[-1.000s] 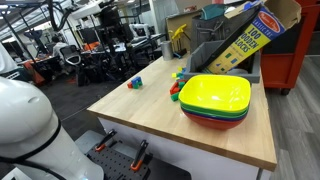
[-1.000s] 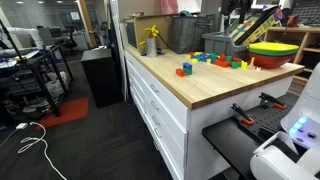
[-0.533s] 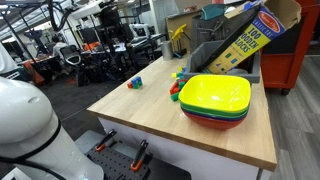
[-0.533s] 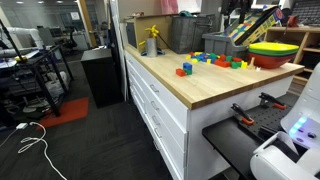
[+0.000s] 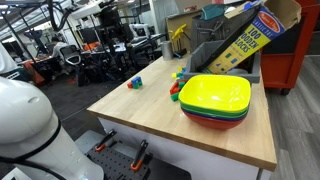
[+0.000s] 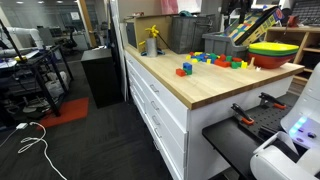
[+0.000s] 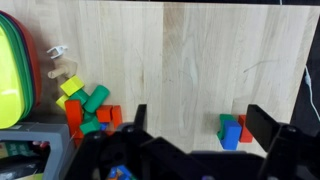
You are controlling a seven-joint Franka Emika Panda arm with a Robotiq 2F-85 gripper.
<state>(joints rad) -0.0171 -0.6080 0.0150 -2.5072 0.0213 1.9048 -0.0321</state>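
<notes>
In the wrist view my gripper (image 7: 200, 125) hangs open above the wooden table (image 7: 190, 60), with nothing between its dark fingers (image 7: 262, 122). A small cluster of blue, green and red blocks (image 7: 232, 131) lies on the wood just inside the right-hand finger. Further left a pile of coloured blocks (image 7: 88, 108) lies beside the stacked bowls (image 7: 14, 70). In both exterior views the small cluster (image 5: 134, 83) (image 6: 185, 70) sits apart from the pile (image 5: 177, 86) (image 6: 220, 60). The gripper itself is in view there.
The stacked bowls (image 5: 215, 98) (image 6: 272, 50), yellow on top, stand near the table's edge. Behind them a grey bin (image 5: 212, 48) holds a tilted box of wooden blocks (image 5: 240, 40). A yellow object (image 6: 151, 40) stands at the table's far end. The white robot base (image 5: 25, 120) fills one corner.
</notes>
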